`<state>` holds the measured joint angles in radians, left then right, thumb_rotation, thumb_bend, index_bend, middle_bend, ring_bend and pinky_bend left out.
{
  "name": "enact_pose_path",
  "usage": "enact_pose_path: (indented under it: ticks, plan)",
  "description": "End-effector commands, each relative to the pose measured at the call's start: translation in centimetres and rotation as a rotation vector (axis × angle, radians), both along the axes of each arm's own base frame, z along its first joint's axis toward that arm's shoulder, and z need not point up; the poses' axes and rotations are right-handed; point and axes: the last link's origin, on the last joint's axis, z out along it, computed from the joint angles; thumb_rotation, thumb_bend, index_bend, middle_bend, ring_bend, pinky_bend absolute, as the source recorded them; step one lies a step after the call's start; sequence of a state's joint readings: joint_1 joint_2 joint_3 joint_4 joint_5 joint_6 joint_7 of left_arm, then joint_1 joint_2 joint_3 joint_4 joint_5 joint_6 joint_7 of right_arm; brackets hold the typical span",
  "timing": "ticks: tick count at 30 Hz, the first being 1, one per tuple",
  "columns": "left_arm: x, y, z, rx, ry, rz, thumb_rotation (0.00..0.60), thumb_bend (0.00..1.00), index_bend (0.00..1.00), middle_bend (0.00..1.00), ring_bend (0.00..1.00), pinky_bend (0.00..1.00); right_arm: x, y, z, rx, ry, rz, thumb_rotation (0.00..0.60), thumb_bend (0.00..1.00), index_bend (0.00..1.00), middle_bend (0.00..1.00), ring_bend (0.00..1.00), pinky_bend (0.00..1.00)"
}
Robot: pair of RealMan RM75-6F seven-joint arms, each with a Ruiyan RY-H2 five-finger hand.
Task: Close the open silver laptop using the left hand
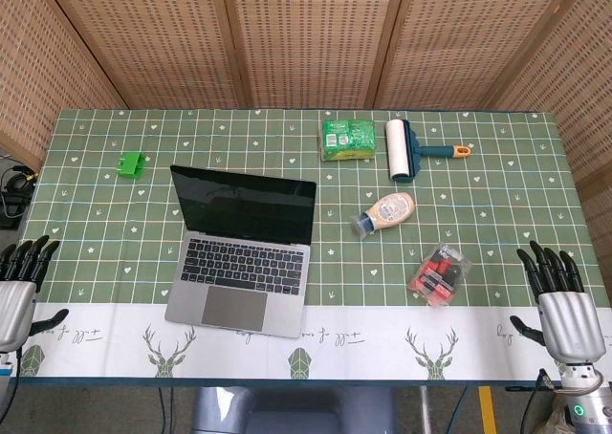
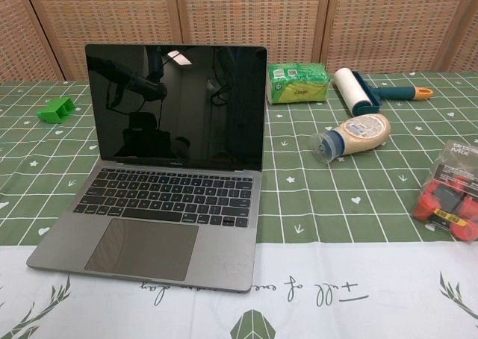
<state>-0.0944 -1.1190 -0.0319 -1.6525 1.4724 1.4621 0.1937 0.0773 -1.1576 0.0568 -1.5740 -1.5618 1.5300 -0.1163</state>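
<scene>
We're seeing the silver laptop [image 1: 243,252] sitting open mid-left on the table [image 1: 497,205]. Left hand [image 1: 19,286] and right hand [image 1: 564,305] are hovering at the edges, fingers spread, holding nothing.

The laptop [image 2: 160,182] shows a matt silver metal shell, and its dark screen is glossy, throwing back reflections. Under it, the bench [image 1: 96,214] wears a smooth green checked cloth with a white printed border. The lint roller [image 1: 402,150] looks like white paper on a plastic handle. The sauce bottle [image 2: 355,136] is shiny plastic, and the sponge pack [image 2: 297,82] has a glossy wrapper. Both hands, left hand [image 1: 19,286] and right hand [image 1: 562,305], have silvery metal backs and black fingers [image 1: 545,262].
</scene>
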Motion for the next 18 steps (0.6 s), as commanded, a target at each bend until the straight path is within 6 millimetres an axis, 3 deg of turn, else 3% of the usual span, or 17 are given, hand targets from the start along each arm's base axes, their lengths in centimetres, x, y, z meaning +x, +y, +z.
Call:
enact_pose_path:
  ticks: [1,18]
  plan:
    - [-0.02,0.03,0.02,0.0,-0.003,0.0,0.6,0.0,0.0,0.0,0.0,0.0,-0.01,0.01,-0.05,0.003,0.0,0.0,0.6,0.05,0.0,0.0,0.0,0.0]
    - [-0.03,0.21,-0.1,-0.008,-0.012,-0.009,0.6,0.0,0.0,0.0,0.0,0.0,-0.19,-0.04,-0.21,0.025,0.003,-0.01,0.6,0.05,0.0,0.0,0.0,0.0]
